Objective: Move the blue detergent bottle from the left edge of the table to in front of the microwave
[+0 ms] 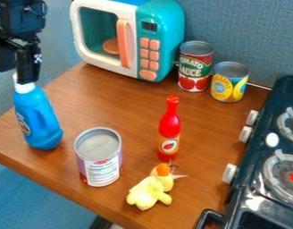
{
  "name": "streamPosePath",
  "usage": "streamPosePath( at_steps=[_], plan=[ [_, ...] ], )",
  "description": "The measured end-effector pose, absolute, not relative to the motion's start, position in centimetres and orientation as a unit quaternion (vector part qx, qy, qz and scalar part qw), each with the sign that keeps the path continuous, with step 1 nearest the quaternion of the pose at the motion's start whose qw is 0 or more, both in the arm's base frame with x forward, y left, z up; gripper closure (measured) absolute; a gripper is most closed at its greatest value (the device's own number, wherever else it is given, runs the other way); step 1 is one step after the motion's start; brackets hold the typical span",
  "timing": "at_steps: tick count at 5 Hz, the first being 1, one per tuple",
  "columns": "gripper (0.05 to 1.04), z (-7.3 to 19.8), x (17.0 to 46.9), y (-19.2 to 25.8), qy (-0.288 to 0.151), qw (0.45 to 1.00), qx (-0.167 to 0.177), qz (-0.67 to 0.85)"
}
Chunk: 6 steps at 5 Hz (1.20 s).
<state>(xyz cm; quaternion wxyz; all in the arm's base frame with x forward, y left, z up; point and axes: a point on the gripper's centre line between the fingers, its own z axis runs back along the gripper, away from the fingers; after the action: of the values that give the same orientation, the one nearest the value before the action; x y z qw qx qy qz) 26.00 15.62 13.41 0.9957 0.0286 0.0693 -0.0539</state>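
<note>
Camera view: gripper [26,78] upper left, over blue bottle [35,117].
Bottle stands below gripper, white cap [25,87] at its tip; cannot tell how wide, or whether gripping. Rightward: large can [98,157], yellow plush toy [150,191], red bottle [169,129], stove [262,147].

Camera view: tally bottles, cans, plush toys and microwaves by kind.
Plastic bottles: 2 (blue bottle, red bottle)
Metal cans: 3 (pale-labelled can, red-labelled can, yellow-labelled can)
Plush toys: 1 (yellow plush toy)
Microwaves: 1 (teal-and-white toy microwave)
Total: 7
</note>
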Motion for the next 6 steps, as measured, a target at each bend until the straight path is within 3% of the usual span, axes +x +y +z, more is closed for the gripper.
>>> streamPosePath(
  at_steps=[3, 4, 5, 6],
  plan=[
    [0.11, 11.5, 25.1, 14.8, 0.079, 0.995, 0.007, -0.067],
    [0.254, 11.3, 24.9, 14.4, 0.074, 0.995, 0.006, -0.068],
    [0.465, 11.5, 25.1, 14.1, 0.068, 0.995, 0.009, -0.077],
    [0.579, 11.7, 25.2, 13.9, 0.063, 0.995, 0.006, -0.077]
  ],
)
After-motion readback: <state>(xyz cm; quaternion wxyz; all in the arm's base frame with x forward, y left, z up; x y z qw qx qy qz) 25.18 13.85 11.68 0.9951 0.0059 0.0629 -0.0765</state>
